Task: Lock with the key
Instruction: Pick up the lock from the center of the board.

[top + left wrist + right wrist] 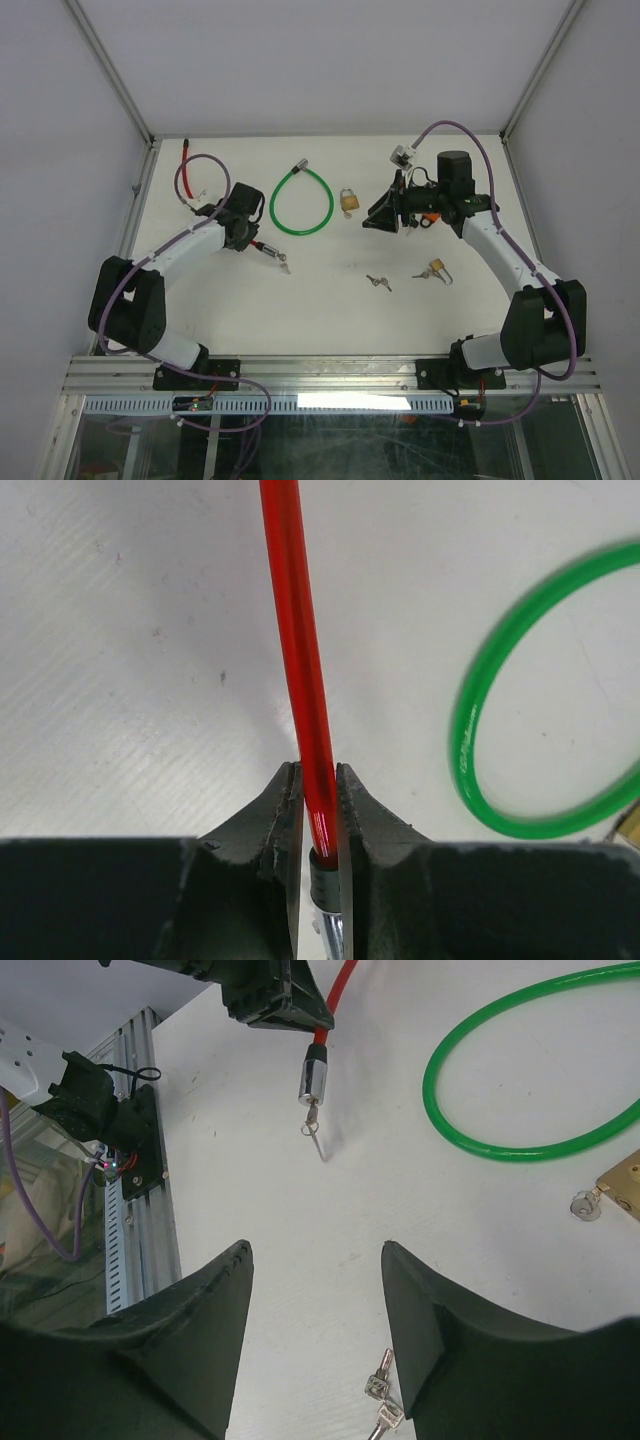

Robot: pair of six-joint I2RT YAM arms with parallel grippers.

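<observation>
Red plastic-sheathed cable lock point(300, 630) sat pinched between the narrow jaws of the left gripper point(318, 775), just behind its silver cylinder end point(313, 1075). A small key point(314, 1130) stuck out of that cylinder, in line with the cable's long axis and pointing away from the claw towards the table's middle. The right gripper point(315, 1250) held nothing, jaws wide, well apart and facing the key across bare table. A green cable loop point(462, 730), a brass padlock point(349, 200) and loose keys point(379, 282) lay beside that path, not across it.
</observation>
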